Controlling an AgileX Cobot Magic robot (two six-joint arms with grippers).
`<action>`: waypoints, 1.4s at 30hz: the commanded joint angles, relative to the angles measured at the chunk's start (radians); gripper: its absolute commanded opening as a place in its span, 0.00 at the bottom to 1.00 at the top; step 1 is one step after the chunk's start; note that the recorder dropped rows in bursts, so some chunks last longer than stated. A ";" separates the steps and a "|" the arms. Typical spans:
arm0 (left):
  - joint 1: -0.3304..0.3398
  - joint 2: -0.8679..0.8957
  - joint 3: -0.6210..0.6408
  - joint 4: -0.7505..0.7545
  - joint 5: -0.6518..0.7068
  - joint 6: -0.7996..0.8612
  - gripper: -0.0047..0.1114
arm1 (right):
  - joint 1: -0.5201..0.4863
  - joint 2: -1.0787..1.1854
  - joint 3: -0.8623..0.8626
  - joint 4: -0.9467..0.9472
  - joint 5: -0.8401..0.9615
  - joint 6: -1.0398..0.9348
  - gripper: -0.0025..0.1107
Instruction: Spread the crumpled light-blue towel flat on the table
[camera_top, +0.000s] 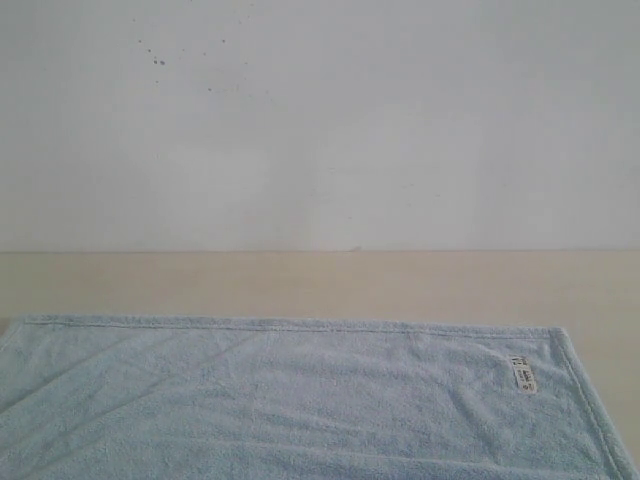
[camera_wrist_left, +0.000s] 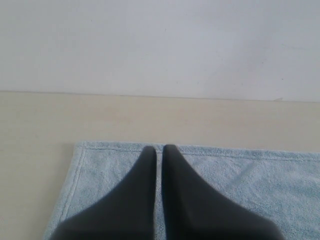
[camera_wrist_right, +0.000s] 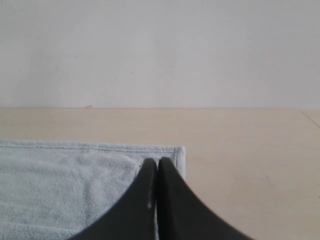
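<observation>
The light-blue towel (camera_top: 290, 400) lies flat on the beige table (camera_top: 300, 285), its far hem straight and a white care label (camera_top: 522, 373) near its far right corner. Faint creases cross its surface, and its near part runs out of frame. Neither gripper shows in the exterior view. In the left wrist view my left gripper (camera_wrist_left: 160, 148) is shut over the towel (camera_wrist_left: 240, 175), tips near the far left corner, only a thin slit between the dark fingers. In the right wrist view my right gripper (camera_wrist_right: 157, 161) is shut above the towel (camera_wrist_right: 65, 185), by its far right corner.
A white wall (camera_top: 320, 120) rises along the table's far edge. A strip of bare tabletop (camera_wrist_right: 250, 165) runs between the towel's far hem and the wall and continues past the towel's right side. A table edge shows at the far right (camera_wrist_right: 311, 116).
</observation>
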 joint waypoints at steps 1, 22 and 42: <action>-0.057 -0.007 0.004 -0.002 -0.050 -0.008 0.08 | 0.000 -0.009 -0.001 0.000 -0.004 -0.001 0.02; -0.072 -0.246 0.012 -0.002 -0.046 -0.008 0.08 | 0.000 -0.009 -0.001 0.000 -0.004 -0.001 0.02; -0.072 -0.673 0.090 0.193 -0.062 -0.017 0.08 | 0.000 -0.009 -0.001 0.000 -0.002 -0.001 0.02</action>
